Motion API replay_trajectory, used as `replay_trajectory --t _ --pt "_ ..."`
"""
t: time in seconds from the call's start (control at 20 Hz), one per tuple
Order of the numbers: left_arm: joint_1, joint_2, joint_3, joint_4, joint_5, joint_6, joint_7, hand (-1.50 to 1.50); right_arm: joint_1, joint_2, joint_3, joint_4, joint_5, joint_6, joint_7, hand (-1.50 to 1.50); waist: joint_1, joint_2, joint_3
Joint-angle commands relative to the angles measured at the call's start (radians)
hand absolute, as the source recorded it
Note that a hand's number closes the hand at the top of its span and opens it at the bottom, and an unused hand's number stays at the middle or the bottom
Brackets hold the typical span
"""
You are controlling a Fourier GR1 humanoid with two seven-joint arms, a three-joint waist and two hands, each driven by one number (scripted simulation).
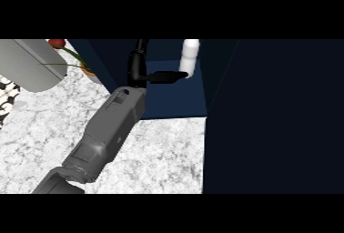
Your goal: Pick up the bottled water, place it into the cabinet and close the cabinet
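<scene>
Just above the centre of the frame, my hand (156, 76) reaches into the dark blue cabinet (176, 98). Which of my two hands it is, I cannot say from this view; the grey forearm (107, 134) comes up from the lower left edge and slants toward the upper middle. Black fingers (168, 76) stretch out to the right, nearly level, and their tips lie against the lower part of the bottled water (190, 57). They look straight, not wrapped around the bottle, though I cannot make out the thumb clearly. A black part of the hand rises upright at its left, near the cabinet's left wall.

My bottle of water stands upright inside the cabinet, in the upper middle of the frame, pale white against the blue back wall, just right of my fingertips and above them. Its bottom end is hidden behind my fingers.

Below the cabinet opening, the speckled grey marble counter (161, 154) fills the lower left of the frame. A large dark panel (275, 118), which looks like the cabinet door, takes up the whole right side. At upper left a pale grey curved object (30, 63) sits on the counter, with a red flower (57, 43) on a thin green stem beside it.
</scene>
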Motion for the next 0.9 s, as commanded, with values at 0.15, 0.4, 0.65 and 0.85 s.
replay_trajectory --t 0.15,0.4,0.65,0.85 --pt "0.125 0.042 0.01 -0.071 0.035 -0.141 -0.089 -1.5 0.009 -0.003 -0.035 -0.01 -0.038 -0.01 0.0 -1.5 0.046 -0.012 -0.004" --pt "0.152 0.075 -0.038 -0.174 0.077 -0.198 -0.035 -1.5 0.001 -0.009 -0.023 -0.007 -0.011 -0.021 0.015 -1.5 0.064 -0.017 -0.004" --pt "0.286 0.028 -0.127 -0.396 0.097 -0.172 0.05 -1.5 0.07 -0.036 -0.039 -0.124 -0.048 -0.041 0.072 -1.5 0.083 -0.029 -0.004" --pt "0.373 0.05 -0.191 -0.591 0.119 -0.172 0.152 -1.5 0.064 -0.038 -0.025 -0.062 -0.021 -0.024 0.027 -1.5 0.088 -0.03 -0.003"
